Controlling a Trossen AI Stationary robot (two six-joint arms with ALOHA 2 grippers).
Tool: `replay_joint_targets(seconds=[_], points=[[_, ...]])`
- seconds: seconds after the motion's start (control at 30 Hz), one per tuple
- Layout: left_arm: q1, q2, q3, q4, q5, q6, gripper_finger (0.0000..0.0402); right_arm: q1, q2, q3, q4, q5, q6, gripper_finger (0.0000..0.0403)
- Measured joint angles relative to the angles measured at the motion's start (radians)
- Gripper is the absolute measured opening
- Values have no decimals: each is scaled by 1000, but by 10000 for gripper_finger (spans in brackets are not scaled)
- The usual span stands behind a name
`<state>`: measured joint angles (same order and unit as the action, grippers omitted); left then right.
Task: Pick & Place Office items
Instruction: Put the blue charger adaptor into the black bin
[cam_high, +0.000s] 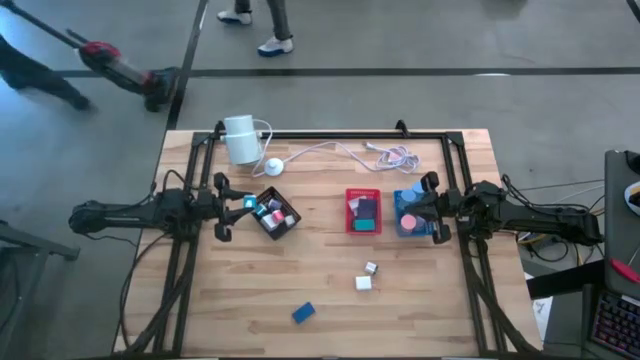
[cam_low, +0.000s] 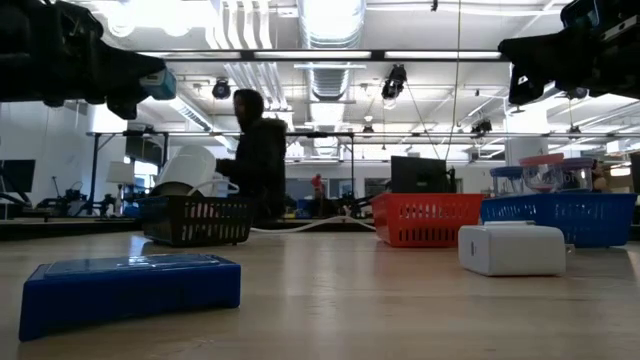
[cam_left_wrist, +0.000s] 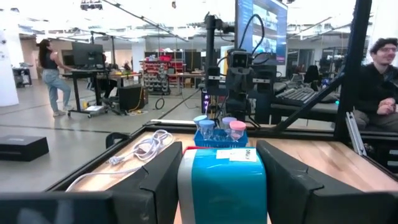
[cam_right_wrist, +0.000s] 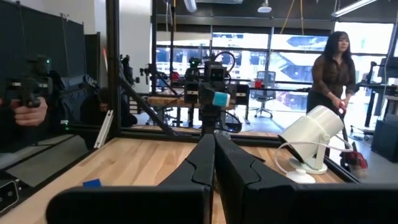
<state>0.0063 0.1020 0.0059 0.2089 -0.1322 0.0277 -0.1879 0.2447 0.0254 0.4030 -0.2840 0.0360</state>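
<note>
My left gripper (cam_high: 243, 204) hangs level above the table beside the black tray (cam_high: 277, 229) and is shut on a teal block with a white band (cam_left_wrist: 224, 183). The block also shows in the low view (cam_low: 160, 84). The black tray holds several small pieces in pink, white and teal. My right gripper (cam_high: 424, 209) is shut and empty, level above the blue tray (cam_high: 399, 229), which holds pink and blue short cylinders. The red tray (cam_high: 363, 228) between them holds a dark and a teal piece. Two white pieces (cam_high: 366, 277) and a blue block (cam_high: 304, 313) lie loose on the table. My left gripper pinches the teal block's two opposite sides (cam_left_wrist: 186, 186) between its two fingers. The fingers lie level and point toward the table's right edge. The block is lifted clear of the table and sits upright, with a small white label on top.
A white cylinder (cam_high: 240, 139) with a round foot and a white cable (cam_high: 345, 152) lies at the far edge. A black frame (cam_high: 330, 135) runs around the table's far and side edges. People move in the room beyond. Bare wood lies along the near edge.
</note>
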Motion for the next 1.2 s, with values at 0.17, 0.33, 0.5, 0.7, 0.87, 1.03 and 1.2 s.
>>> replay_joint_targets(seconds=[0.17,0.33,0.5,0.7,0.87,1.03,1.2], points=[[0,14,55,-6,-91,-36,182,0,0,0,1,0,-6,8],[0,110,215,-135,-160,-62,182,0,0,0,12,5,-13,8],[0,301,432,-384,-180,-129,182,0,0,0,19,8,-13,8],[0,579,620,-576,-195,-156,182,0,0,0,19,8,-10,8],[7,791,682,-613,-194,-159,182,0,0,0,19,8,7,8],[38,957,691,-615,-154,-160,182,0,0,0,19,8,10,8],[74,1089,691,-615,-120,-179,182,0,0,0,19,8,10,8]])
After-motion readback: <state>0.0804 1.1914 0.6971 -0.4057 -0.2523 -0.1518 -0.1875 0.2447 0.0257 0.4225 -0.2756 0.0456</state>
